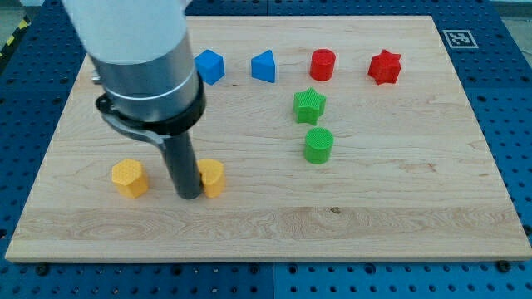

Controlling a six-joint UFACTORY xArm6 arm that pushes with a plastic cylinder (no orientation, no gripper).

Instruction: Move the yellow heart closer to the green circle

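Note:
The yellow heart (214, 178) lies on the wooden board at the lower left, partly hidden behind my rod. My tip (189, 196) rests on the board touching the heart's left side. The green circle (318, 145) lies to the right of the heart, near the board's middle, well apart from it. A green star (310, 105) sits just above the green circle.
A yellow hexagon (130, 178) lies left of my tip. Along the view's top are two blue blocks (209, 66) (263, 66), a red cylinder (322, 64) and a red star (385, 67). The board's edge (249, 256) runs along the bottom.

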